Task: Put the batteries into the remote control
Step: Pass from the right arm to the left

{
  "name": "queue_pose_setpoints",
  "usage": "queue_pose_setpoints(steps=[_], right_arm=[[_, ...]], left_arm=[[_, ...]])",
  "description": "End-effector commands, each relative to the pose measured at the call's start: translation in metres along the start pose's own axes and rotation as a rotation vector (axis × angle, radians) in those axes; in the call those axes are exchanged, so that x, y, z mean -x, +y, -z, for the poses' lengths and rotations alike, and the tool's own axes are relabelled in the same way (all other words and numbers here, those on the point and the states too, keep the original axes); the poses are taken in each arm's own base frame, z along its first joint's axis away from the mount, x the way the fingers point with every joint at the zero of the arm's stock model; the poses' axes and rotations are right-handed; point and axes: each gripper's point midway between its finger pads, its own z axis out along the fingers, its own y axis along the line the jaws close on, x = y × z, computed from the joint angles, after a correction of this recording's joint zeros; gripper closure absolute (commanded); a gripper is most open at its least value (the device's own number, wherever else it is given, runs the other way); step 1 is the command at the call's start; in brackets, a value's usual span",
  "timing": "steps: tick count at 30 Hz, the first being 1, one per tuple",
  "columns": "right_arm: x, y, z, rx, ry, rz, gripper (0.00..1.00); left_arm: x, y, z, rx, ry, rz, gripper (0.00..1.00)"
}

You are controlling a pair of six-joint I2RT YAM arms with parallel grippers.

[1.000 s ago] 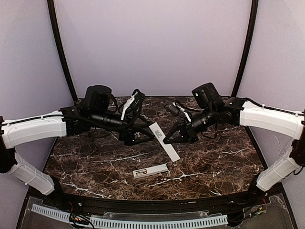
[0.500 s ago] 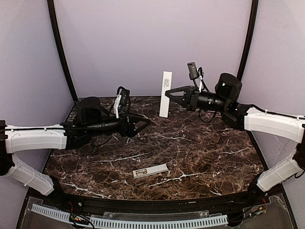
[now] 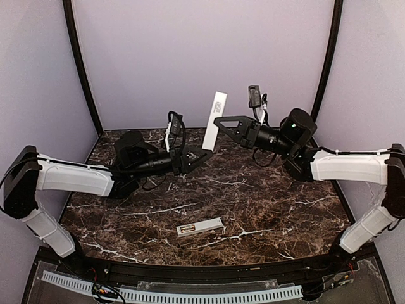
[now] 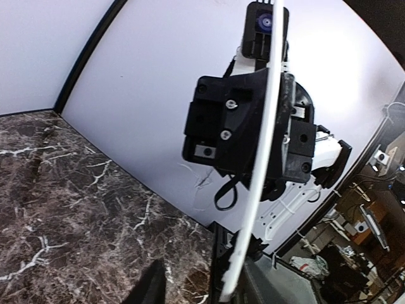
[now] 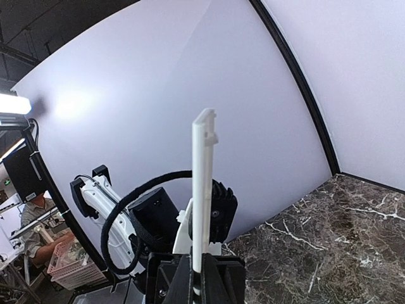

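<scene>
The remote control (image 3: 201, 226) lies flat on the marble near the front, with a small dark-gold patch at its left end. I cannot make out the batteries on their own. My right gripper (image 3: 219, 120) (image 5: 201, 277) is shut on a thin white cover strip (image 3: 215, 115) (image 5: 204, 190), holding it upright above the back of the table. My left gripper (image 3: 202, 154) (image 4: 212, 288) has come to the strip's (image 4: 256, 171) lower end. Its jaws still stand apart around that end, and the left finger (image 4: 149, 288) is clear of it.
Purple walls with black corner posts (image 3: 79, 63) close in the back and sides. The marble table (image 3: 272, 202) ends at a black front rail (image 3: 202, 272). Both forearms reach inward over the back half, near each other.
My right gripper raised the cover strip it already held and stood it upright in the air. My left arm swung toward the strip and its jaws narrowed around the lower end.
</scene>
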Motion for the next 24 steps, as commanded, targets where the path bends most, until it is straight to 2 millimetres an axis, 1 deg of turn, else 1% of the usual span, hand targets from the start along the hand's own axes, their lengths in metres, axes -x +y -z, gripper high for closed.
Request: queue_pose_setpoints(steps=[1, 3, 5, 6, 8, 9, 10, 13, 14, 15, 16, 17, 18, 19, 21, 22, 23, 24], right_arm=[[0.002, 0.014, -0.002, 0.058, -0.046, -0.001, 1.00], [0.000, 0.013, 0.000, 0.059, -0.054, -0.008, 1.00], [-0.002, 0.013, 0.002, 0.065, -0.067, -0.021, 1.00], [-0.003, 0.012, 0.004, 0.068, -0.073, -0.028, 1.00], [-0.006, 0.011, 0.004, 0.073, -0.076, -0.043, 1.00], [-0.007, 0.011, 0.003, 0.075, -0.077, -0.047, 1.00], [-0.007, 0.012, 0.003, 0.078, -0.078, -0.049, 1.00], [-0.009, 0.013, 0.004, 0.083, -0.070, -0.044, 1.00], [-0.010, 0.014, 0.006, 0.078, -0.066, -0.036, 1.00], [-0.010, 0.014, 0.007, 0.068, -0.058, -0.025, 0.97], [-0.012, 0.013, 0.009, 0.059, -0.039, -0.017, 0.89], [-0.014, 0.014, 0.010, 0.055, -0.019, -0.002, 0.75], [-0.017, 0.013, 0.012, 0.044, 0.009, 0.005, 0.60], [-0.018, 0.014, 0.016, 0.033, 0.033, 0.015, 0.50], [-0.024, 0.009, 0.025, -0.018, 0.095, 0.026, 0.40], [-0.027, 0.007, 0.030, -0.043, 0.131, 0.037, 0.37], [-0.032, 0.005, 0.035, -0.055, 0.174, 0.042, 0.37], [-0.036, 0.004, 0.040, -0.066, 0.214, 0.044, 0.37]], left_arm=[[0.021, -0.029, -0.003, -0.122, -0.046, -0.032, 0.70], [0.023, -0.032, -0.002, -0.133, -0.056, -0.039, 0.75], [0.028, -0.039, 0.002, -0.159, -0.092, -0.055, 0.76], [0.030, -0.040, 0.003, -0.164, -0.101, -0.053, 0.77], [0.032, -0.041, 0.004, -0.173, -0.122, -0.055, 0.80], [0.033, -0.042, 0.004, -0.178, -0.127, -0.057, 0.84], [0.033, -0.042, 0.004, -0.180, -0.128, -0.052, 0.86], [0.034, -0.042, 0.003, -0.191, -0.122, -0.043, 0.98], [0.033, -0.043, 0.003, -0.195, -0.113, -0.034, 0.99], [0.032, -0.039, 0.004, -0.188, -0.103, -0.024, 0.99], [0.030, -0.040, 0.006, -0.193, -0.090, -0.015, 1.00], [0.031, -0.036, 0.009, -0.188, -0.084, -0.008, 1.00], [0.029, -0.040, 0.012, -0.205, -0.064, -0.009, 1.00], [0.025, -0.038, 0.015, -0.211, -0.027, -0.005, 1.00], [0.016, -0.040, 0.020, -0.223, 0.054, -0.015, 1.00], [0.008, -0.037, 0.020, -0.200, 0.116, 0.010, 1.00], [0.004, -0.043, 0.021, -0.222, 0.165, -0.032, 1.00], [-0.010, -0.037, 0.023, -0.191, 0.242, 0.008, 1.00]])
